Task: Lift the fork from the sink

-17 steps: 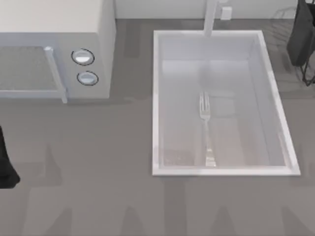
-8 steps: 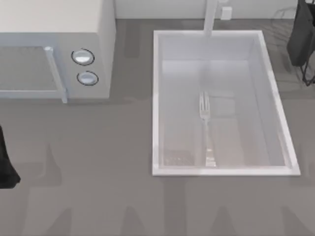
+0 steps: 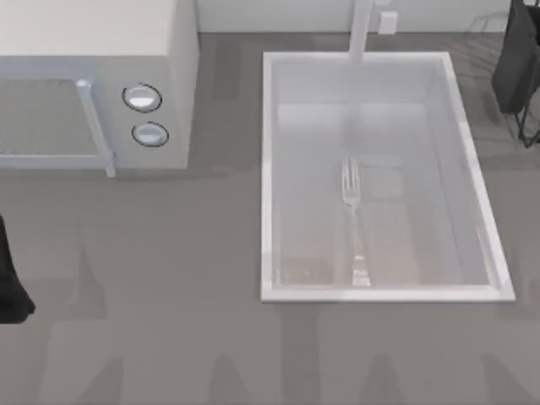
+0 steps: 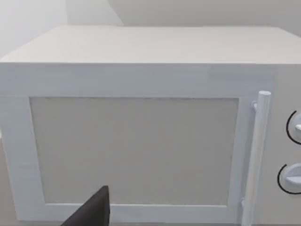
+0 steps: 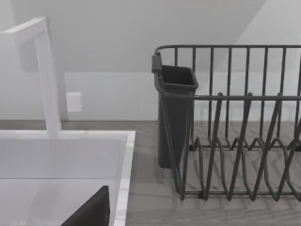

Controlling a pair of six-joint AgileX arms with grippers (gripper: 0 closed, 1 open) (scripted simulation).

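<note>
Our grey tabletop (image 3: 186, 278) carries three big things. The white microwave (image 3: 93, 76) sits at the far left corner, door facing the near edge, with a vertical bar handle (image 3: 94, 126) and two round knobs (image 3: 142, 98) stacked beside it. We can read no writing, brand or label on its face, neither from above nor in the left wrist view, where the microwave (image 4: 141, 94) fills the frame.

The sink (image 3: 268, 169) lies right of the middle, running from the far edge toward the near edge, its white faucet post (image 3: 361, 29) standing at the far short edge. A dark wire dish rack (image 5: 235, 122) with a dark cup-like holder (image 5: 174, 117) stands just beside the sink at the far right corner.

The fork (image 3: 354, 224) lies flat on the sink floor, about midway between the long walls, tines toward the faucet and handle end near the near wall.

Our left arm (image 3: 10, 287) is parked at the left edge, our right arm (image 3: 516, 59) out of the top view. We cannot tell how either claw stands.
</note>
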